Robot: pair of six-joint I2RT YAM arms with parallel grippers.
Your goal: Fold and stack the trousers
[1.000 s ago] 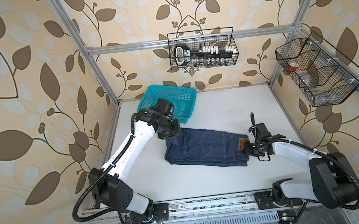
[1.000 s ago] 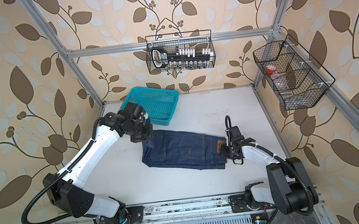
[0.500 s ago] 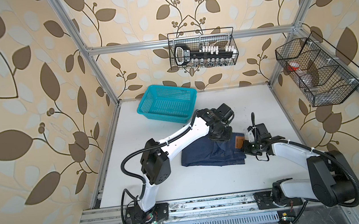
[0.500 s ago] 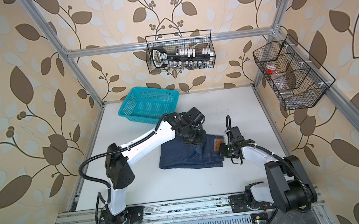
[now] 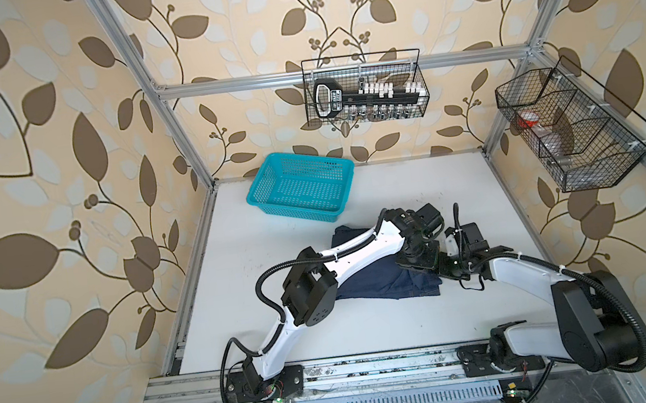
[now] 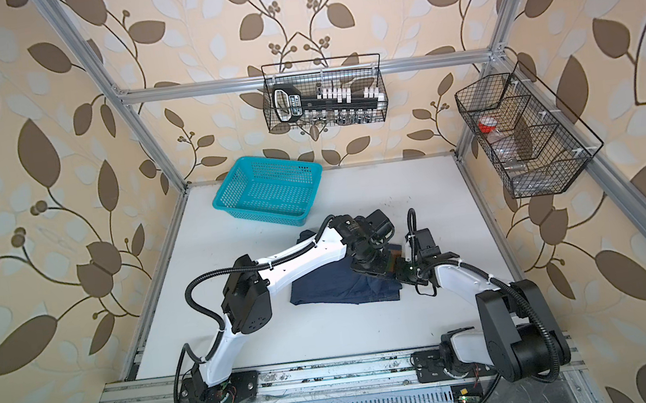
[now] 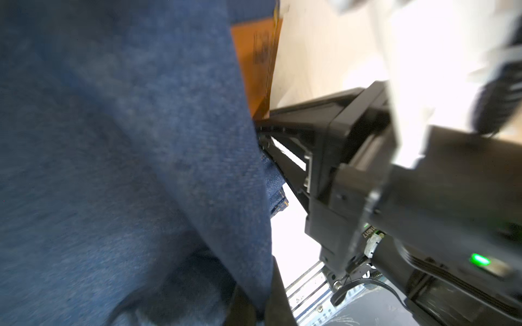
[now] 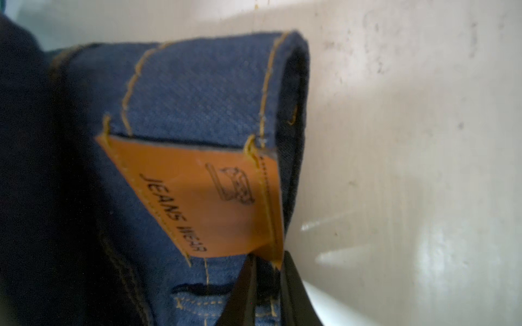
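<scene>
Navy denim: the jeans (image 5: 386,287) lie folded at centre-right of the tabletop (image 5: 242,241). My left end effector (image 7: 254,307) is pinched tight on a fold of them. Just beside it, my right end effector (image 8: 265,293) is opening at the waistband edge by the tan patch (image 8: 214,203). My left arm hides the jeans' upper part, and the left wrist view is blurred.

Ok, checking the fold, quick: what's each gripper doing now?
Left gripper: shut on a fold of the trousers.
Right gripper: opening at the trousers' waistband, by the tan patch.
</scene>
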